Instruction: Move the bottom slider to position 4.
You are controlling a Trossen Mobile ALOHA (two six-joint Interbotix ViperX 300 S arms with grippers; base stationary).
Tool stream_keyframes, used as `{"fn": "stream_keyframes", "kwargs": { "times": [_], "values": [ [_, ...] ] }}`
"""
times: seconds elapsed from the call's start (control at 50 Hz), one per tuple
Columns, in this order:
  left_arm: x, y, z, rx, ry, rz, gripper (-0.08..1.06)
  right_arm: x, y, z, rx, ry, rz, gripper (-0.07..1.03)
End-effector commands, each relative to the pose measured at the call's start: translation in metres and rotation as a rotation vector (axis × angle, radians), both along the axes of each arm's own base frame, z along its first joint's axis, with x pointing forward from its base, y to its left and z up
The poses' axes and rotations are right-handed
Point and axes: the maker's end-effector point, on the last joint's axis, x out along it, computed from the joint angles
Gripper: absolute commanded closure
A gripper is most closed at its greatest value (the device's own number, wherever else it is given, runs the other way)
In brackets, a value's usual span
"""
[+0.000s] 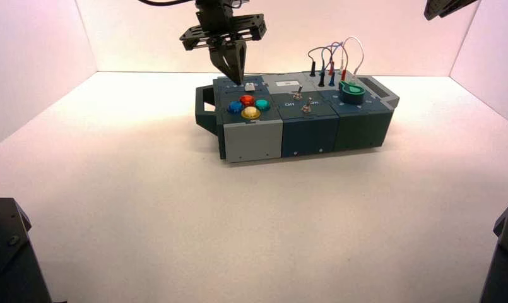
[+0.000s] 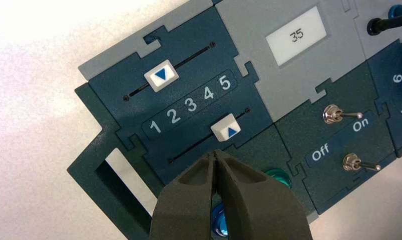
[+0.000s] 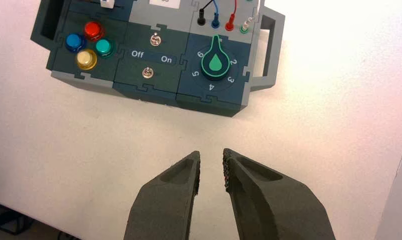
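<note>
Bottom slider [image 2: 225, 127], a small white block with a blue triangle, is being shown at about the numeral 4 [image 2: 208, 92] on the left end of the box [image 1: 301, 120], on the track nearer the coloured buttons. From left to right, a dark handle [image 1: 205, 108] is being seen first, at the box's left end. Next, the top slider [image 2: 161, 75], also white, is being seen between the 2 and the 3. The left gripper [image 2: 214, 151] is being held closed over this end, pointing down, its tips just beside the bottom slider; whether the slider is being touched cannot be told. Blue [image 1: 235, 107], red [image 1: 247, 100], yellow [image 1: 250, 113] and green [image 1: 262, 105] round buttons are being seen close together in front of the sliders. Farther right, a display [image 2: 296, 36] reading 35 is being shown behind two metal switches [image 1: 298, 93]. Then a green-edged knob [image 3: 215, 62] is being seen, with coloured wires [image 1: 358, 52] plugged in behind it. Well apart, on the far right, the right gripper [image 3: 212, 155] is being held open.
</note>
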Motion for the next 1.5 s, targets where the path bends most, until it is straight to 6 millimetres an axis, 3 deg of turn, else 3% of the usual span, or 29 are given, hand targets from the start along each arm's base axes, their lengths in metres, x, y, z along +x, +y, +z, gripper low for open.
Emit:
{"fn": "stream_keyframes", "kwargs": {
  "times": [0.02, 1.5],
  "values": [
    [0.011, -0.003, 0.025, -0.031, -0.060, 0.004, 1.01, 0.004, 0.000, 0.008, 0.008, -0.026, -0.005, 0.69],
    [0.020, -0.014, 0.014, -0.032, -0.048, -0.004, 1.01, 0.004, -0.001, 0.008, 0.007, -0.028, -0.007, 0.69]
  ]
}}
